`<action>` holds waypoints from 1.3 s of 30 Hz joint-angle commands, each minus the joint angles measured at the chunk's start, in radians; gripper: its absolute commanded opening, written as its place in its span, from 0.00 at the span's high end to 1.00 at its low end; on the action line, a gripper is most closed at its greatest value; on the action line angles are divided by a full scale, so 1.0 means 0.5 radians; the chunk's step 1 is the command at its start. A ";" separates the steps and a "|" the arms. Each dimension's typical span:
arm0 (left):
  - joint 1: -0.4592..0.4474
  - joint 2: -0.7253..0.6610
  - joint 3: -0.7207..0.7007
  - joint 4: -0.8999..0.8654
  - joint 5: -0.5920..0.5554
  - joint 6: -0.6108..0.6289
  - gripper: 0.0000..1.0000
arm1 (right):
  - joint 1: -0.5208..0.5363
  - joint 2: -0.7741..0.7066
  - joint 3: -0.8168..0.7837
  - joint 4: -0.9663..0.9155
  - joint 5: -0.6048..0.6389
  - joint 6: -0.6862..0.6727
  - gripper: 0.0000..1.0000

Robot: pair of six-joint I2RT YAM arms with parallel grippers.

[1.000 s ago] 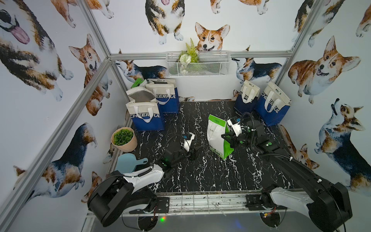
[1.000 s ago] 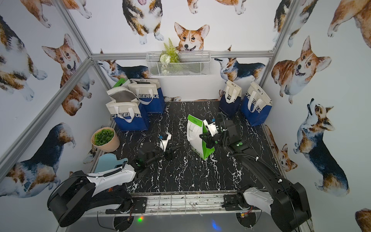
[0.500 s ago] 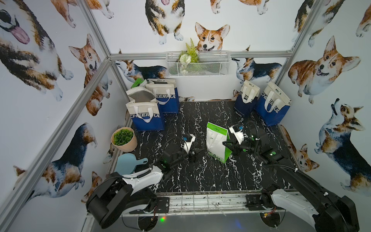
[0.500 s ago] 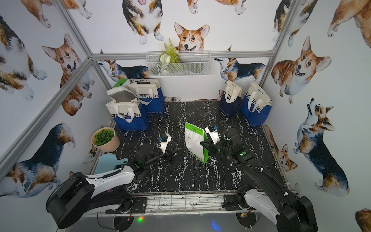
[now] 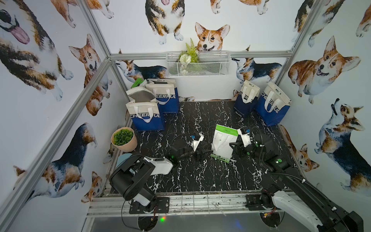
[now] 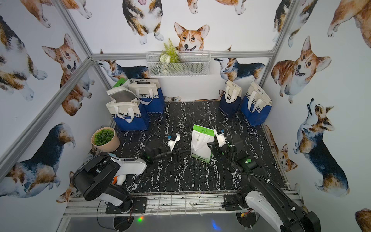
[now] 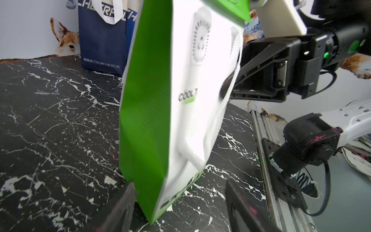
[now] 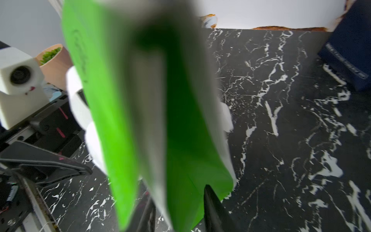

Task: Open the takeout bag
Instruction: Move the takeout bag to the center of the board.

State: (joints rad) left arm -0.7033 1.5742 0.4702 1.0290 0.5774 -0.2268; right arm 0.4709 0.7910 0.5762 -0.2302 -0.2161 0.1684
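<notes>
The takeout bag (image 5: 222, 140) (image 6: 200, 142), white with green sides, stands tilted on the black marble table, its top flap folded shut. My left gripper (image 5: 204, 153) (image 6: 180, 154) sits low at the bag's bottom left corner. In the left wrist view it (image 7: 178, 206) is open, and the bag (image 7: 160, 100) has its bottom corner between the fingers. My right gripper (image 5: 233, 146) (image 6: 211, 146) is at the bag's right edge. The right wrist view shows its jaws (image 8: 178, 194) apart, loosely astride the bag's (image 8: 120, 100) green side fold.
Blue and white tote bags stand at the back left (image 5: 147, 118) and back right (image 5: 273, 106). A potted plant (image 5: 123, 139) sits by the left wall. A wire basket (image 5: 197, 64) hangs on the back wall. The metal rail (image 5: 190, 202) runs along the front edge.
The right arm brought the bag forward and slightly right, stood it nearer upright on the table, then parted its jaws. The left gripper opened a little wider beside it.
</notes>
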 commanded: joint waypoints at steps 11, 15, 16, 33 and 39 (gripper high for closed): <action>-0.007 0.536 0.204 0.724 0.273 -0.324 0.42 | 0.000 -0.417 -0.018 -0.334 0.185 0.221 0.58; -0.052 0.587 0.204 0.786 0.252 -0.312 0.44 | 0.001 -0.547 -0.031 -0.331 0.117 0.228 0.58; -0.063 0.588 0.207 0.786 0.240 -0.310 0.45 | 0.002 -0.575 -0.043 -0.310 0.105 0.229 0.58; -0.189 0.570 0.217 0.719 -0.060 -0.214 0.47 | 0.002 -0.622 -0.009 -0.324 0.058 0.217 0.58; -0.270 0.527 0.248 0.583 -0.216 -0.100 0.46 | 0.000 -0.632 0.001 -0.334 0.055 0.216 0.58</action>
State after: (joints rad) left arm -0.8272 1.8469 0.5823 1.3300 0.5186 -0.3229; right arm 0.4713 0.4801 0.5674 -0.3874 -0.1848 0.2661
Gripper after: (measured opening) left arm 0.537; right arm 0.424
